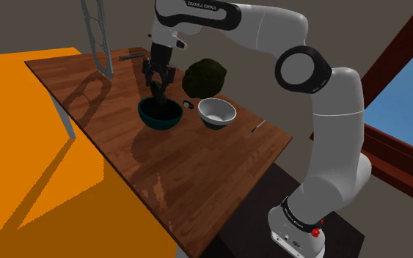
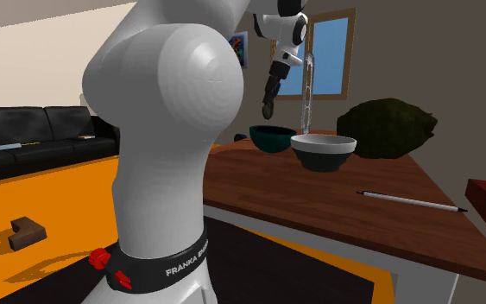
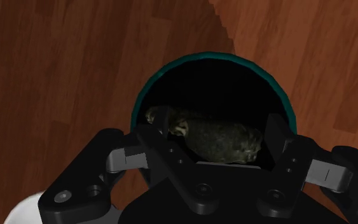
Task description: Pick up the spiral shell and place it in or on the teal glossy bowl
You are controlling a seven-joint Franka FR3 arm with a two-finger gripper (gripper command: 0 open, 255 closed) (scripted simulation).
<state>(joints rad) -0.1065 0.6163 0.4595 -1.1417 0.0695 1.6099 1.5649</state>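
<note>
You're clasping the mottled shell (image 3: 225,141) btwn the gripper (image 3: 213,132) fingers, hovering right over the teal bowl (image 3: 215,55) on the wood table (image 3: 63,76).

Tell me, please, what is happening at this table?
A white robot arm holds a dark, mottled spiral shell. Its black jaws are shut on the shell and hold it right above the teal bowl, which stands on the wooden table. The shell is not yet released into the bowl. A white bowl stands beside the teal one.
</note>
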